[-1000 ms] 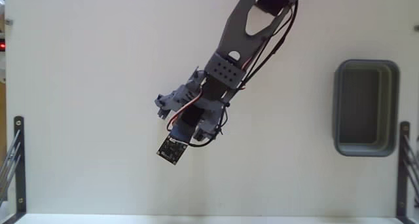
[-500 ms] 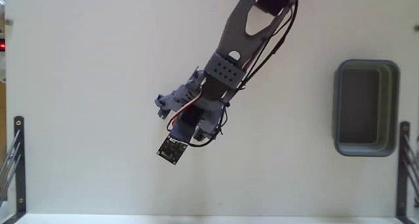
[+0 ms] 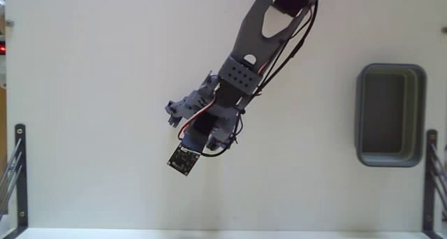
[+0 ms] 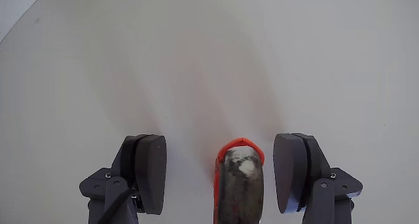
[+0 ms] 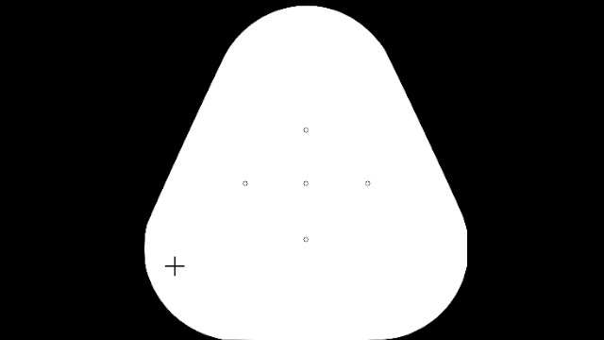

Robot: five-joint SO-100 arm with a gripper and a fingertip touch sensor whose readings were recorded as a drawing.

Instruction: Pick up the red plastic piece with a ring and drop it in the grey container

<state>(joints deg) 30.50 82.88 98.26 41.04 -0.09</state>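
In the wrist view the gripper [image 4: 222, 171] is seen with its two dark fingers [image 4: 152, 171] wide apart, and nothing is held between them. The red plastic piece with a ring [image 4: 239, 181] lies on the white table [image 4: 196, 54] in the gap, nearer to the right finger, and neither finger is touching it. Only its red rim and a grey, shiny middle are shown; the lower part is cut by the picture's edge.

In the fixed view the red piece is hidden under the arm [image 3: 241, 71], which reaches from the top edge of the table toward its middle. The gripper's fingertips are also not seen there. The grey container [image 3: 390, 114] is shown only in this view, close to the right edge of the table, well apart from the arm.
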